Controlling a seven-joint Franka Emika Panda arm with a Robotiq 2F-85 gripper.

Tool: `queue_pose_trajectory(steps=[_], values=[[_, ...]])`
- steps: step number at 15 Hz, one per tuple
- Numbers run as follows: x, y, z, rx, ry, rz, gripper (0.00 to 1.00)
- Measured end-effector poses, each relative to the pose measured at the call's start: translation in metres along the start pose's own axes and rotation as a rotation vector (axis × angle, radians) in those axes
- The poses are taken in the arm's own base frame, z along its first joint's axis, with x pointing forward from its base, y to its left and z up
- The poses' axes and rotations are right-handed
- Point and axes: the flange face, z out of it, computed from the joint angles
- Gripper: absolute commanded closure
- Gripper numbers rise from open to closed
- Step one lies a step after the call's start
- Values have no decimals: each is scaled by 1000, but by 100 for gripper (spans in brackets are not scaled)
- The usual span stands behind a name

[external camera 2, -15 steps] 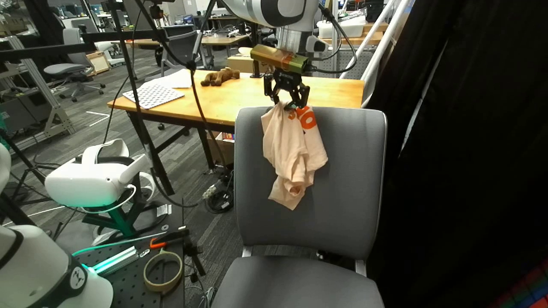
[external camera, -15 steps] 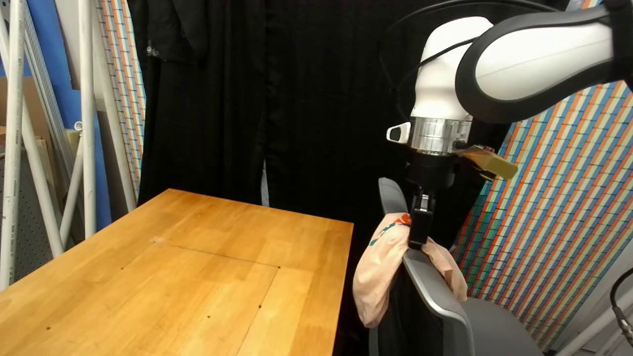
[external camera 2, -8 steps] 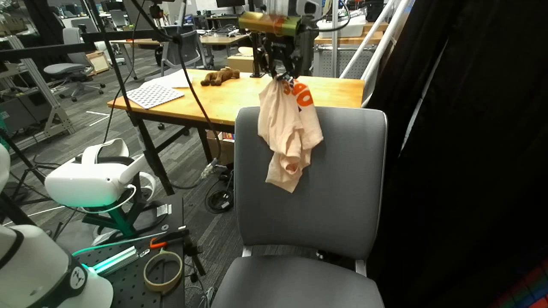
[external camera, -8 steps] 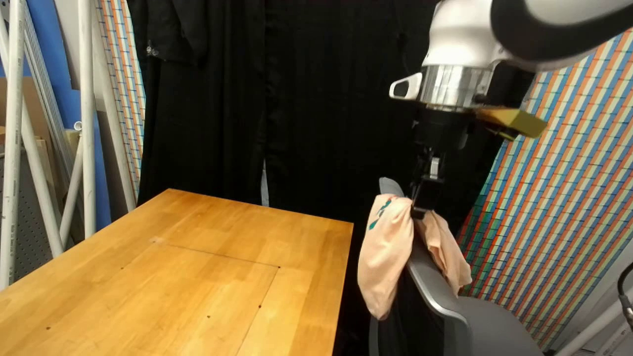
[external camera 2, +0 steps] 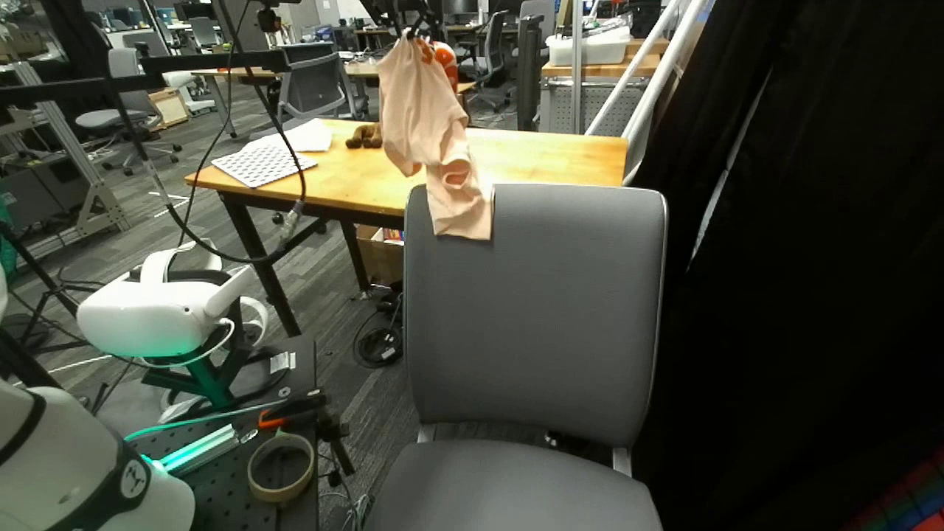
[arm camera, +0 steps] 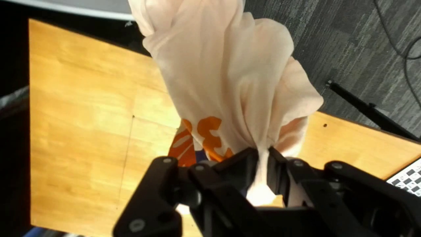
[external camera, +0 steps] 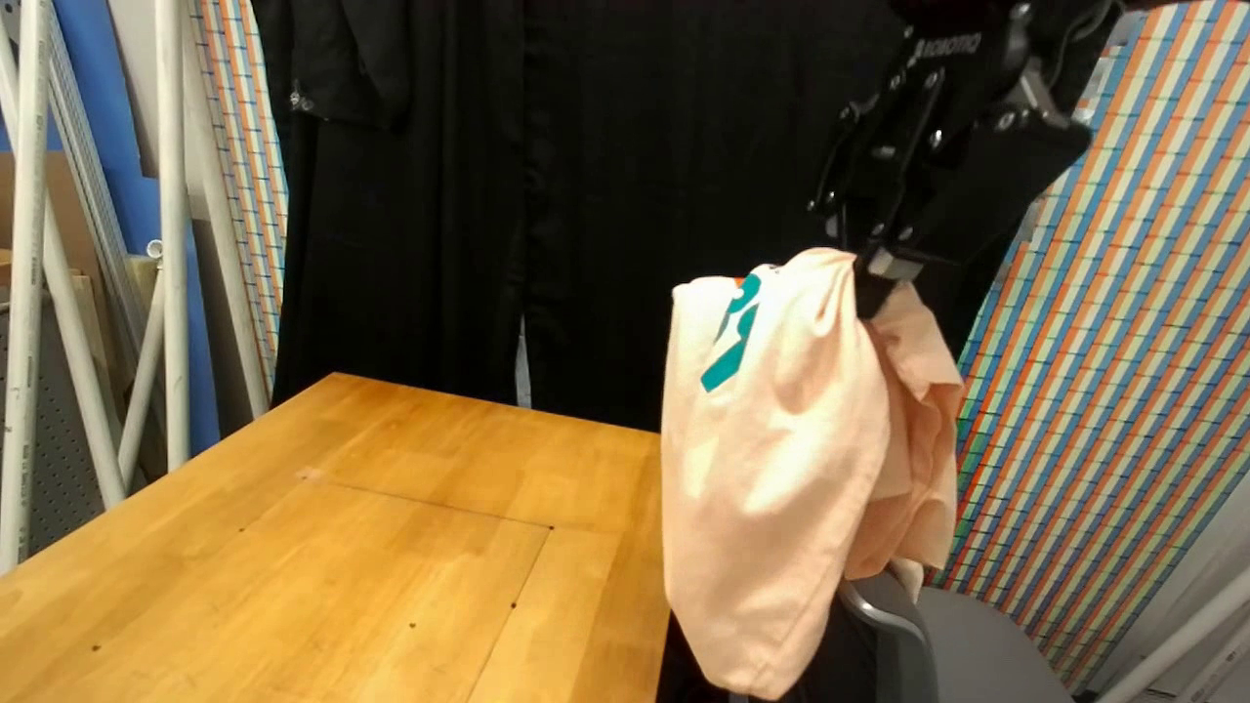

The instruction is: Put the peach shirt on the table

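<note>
The peach shirt (external camera: 771,459) hangs bunched from my gripper (external camera: 874,283), with orange and teal print near its top. In an exterior view the shirt (external camera 2: 428,118) hangs in front of the wooden table (external camera 2: 546,158), its lower end overlapping the chair back's top corner. I cannot tell whether it touches the chair. In the wrist view my gripper (arm camera: 263,151) is shut on a pinched fold of the shirt (arm camera: 213,65), and the table (arm camera: 82,115) lies below. Most of the gripper is cut off in an exterior view (external camera 2: 414,31).
A grey chair (external camera 2: 538,317) stands beside the table. A white patterned sheet (external camera 2: 265,164) and a brown plush toy (external camera 2: 365,136), partly behind the shirt, lie on the table. A cable (external camera 2: 243,259) loops left of the shirt. A black curtain (external camera: 596,195) hangs behind.
My gripper has risen and moved, shut on the shirt. The shirt has come up off the chair back, shifting left in an exterior view and appearing larger in an exterior view.
</note>
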Motion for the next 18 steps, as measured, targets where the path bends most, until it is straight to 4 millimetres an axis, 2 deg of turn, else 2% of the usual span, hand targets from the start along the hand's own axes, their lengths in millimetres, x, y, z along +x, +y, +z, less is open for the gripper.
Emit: queue_pose_trajectory(steps=[2, 4, 6, 10, 11, 12, 14, 16, 18], values=[[20, -12, -3, 9, 26, -100, 90], [39, -13, 8, 34, 41, -197, 90], [58, -6, 30, 71, 52, -290, 90], [86, 18, 93, 171, 51, -466, 89], [90, 22, 107, 203, 42, -510, 64], [92, 26, 119, 235, 26, -554, 89], [94, 28, 136, 291, -22, -619, 78], [98, 28, 140, 306, -28, -638, 64], [98, 29, 135, 304, -25, -644, 63]])
